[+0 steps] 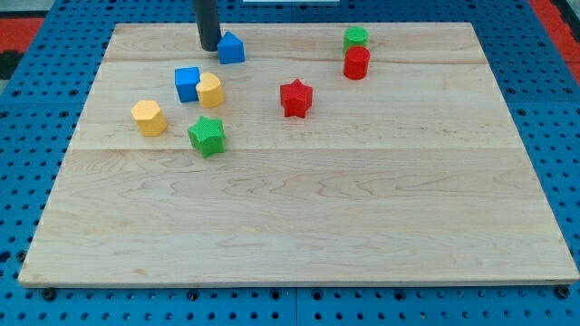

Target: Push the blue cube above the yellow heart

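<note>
The blue cube (188, 83) sits on the wooden board at the upper left, touching the left side of the yellow heart (210, 91). My tip (209, 48) stands near the view's top, just left of a second blue block (232, 48) with a peaked top, close to it or touching it. The tip is above and slightly right of the blue cube, with a clear gap between them.
A yellow hexagonal block (149, 118) lies at the left. A green star (207, 136) lies below the heart. A red star (295, 98) is near the middle. A green block (355, 38) and a red cylinder (357, 63) are at the upper right.
</note>
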`<move>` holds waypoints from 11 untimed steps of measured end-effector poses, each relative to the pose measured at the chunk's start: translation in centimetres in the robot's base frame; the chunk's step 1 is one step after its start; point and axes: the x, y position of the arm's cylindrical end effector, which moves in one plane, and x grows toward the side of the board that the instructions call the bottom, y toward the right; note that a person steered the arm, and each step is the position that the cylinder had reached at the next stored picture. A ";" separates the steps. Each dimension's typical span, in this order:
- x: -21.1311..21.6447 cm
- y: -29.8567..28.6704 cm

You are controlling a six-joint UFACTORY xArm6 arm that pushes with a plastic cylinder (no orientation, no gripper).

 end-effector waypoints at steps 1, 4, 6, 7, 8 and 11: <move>-0.3 0.1; -1.1 -2.3; 5.1 -9.7; 9.9 -9.9; 10.8 -9.2; 7.0 -4.9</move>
